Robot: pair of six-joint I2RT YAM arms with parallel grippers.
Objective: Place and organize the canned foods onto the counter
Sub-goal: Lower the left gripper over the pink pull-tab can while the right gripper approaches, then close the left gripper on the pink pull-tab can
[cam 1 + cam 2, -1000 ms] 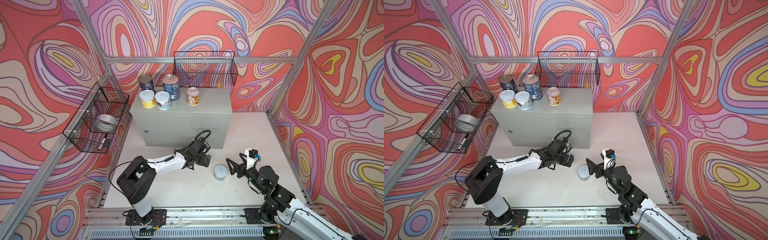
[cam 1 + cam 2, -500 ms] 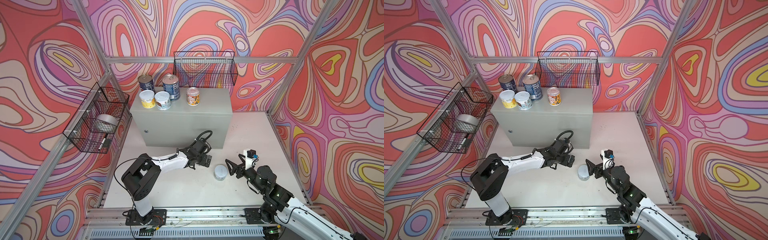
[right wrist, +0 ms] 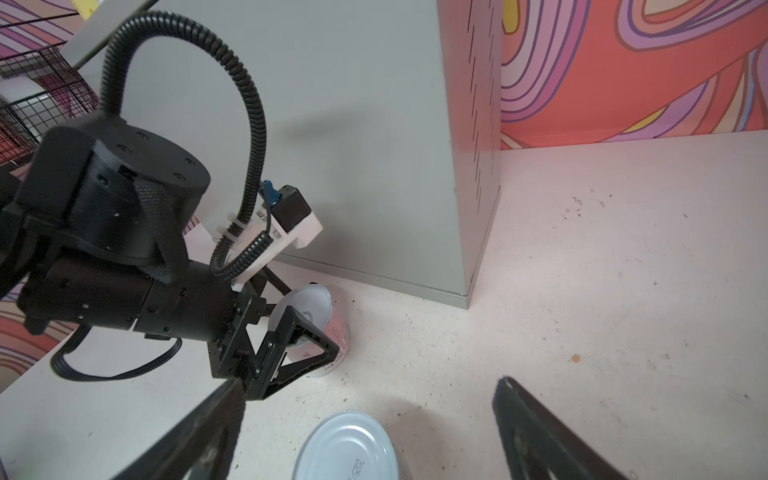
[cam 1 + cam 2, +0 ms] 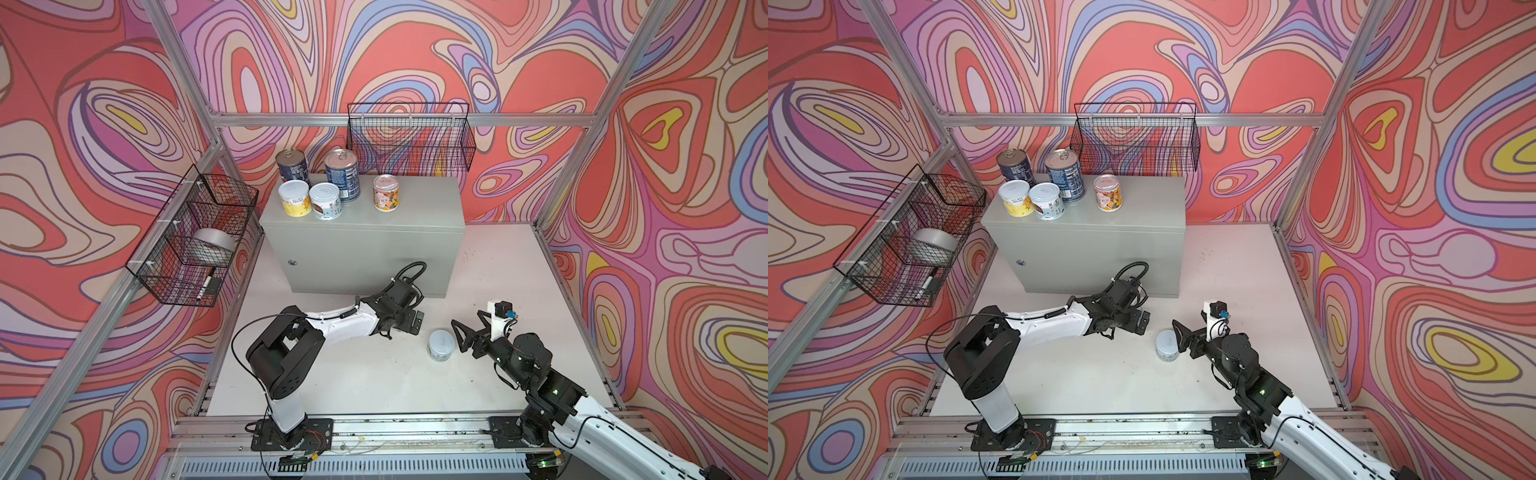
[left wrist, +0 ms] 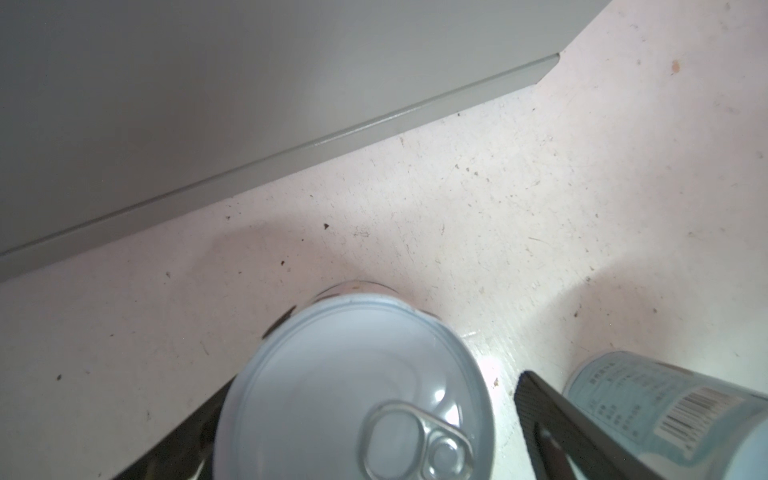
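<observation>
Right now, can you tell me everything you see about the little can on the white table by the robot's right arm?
The can is a short round tin with a flat silvery lid bearing small dark print. Its label is pale blue with tiny text and a barcode, seen in the left wrist view. It stands upright on the white table, in front of the grey cabinet. The right end effector is open right beside it; whether it touches the can is unclear.

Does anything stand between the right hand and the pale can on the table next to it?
Nothing visible does. The right hand is open, and the pale can stands upright on the table below its fingertips.
</observation>
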